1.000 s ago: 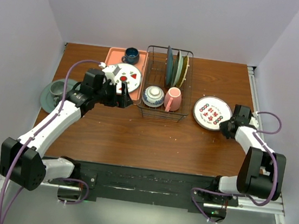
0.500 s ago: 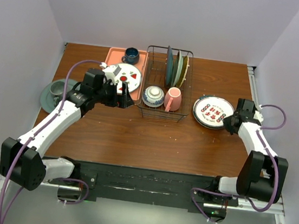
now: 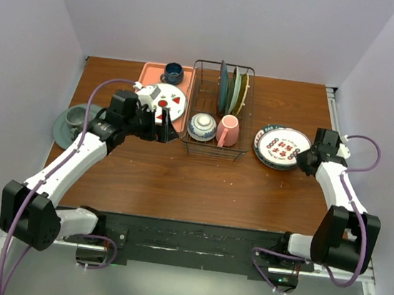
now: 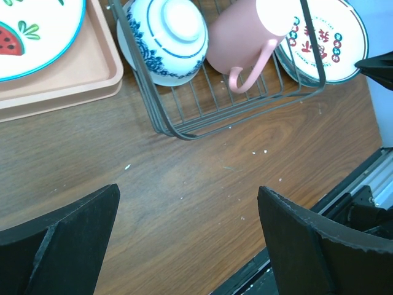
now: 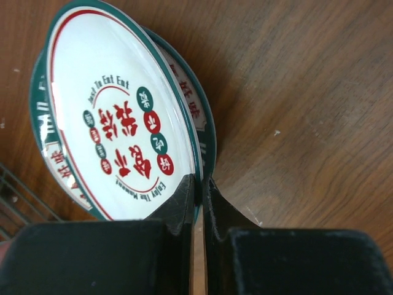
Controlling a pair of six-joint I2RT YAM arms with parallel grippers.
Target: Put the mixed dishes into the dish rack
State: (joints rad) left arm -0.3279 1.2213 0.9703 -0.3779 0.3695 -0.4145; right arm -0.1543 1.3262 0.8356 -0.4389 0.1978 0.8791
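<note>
Right gripper clamps the top white plate by its near rim; best lifted clear of the lower plate beneath before swinging.

Wooden table carries pink tray, dish rack, saucer, green-rimmed plate.

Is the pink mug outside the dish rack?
No, the pink mug lies inside the dish rack, next to the blue-and-white bowl.
</note>
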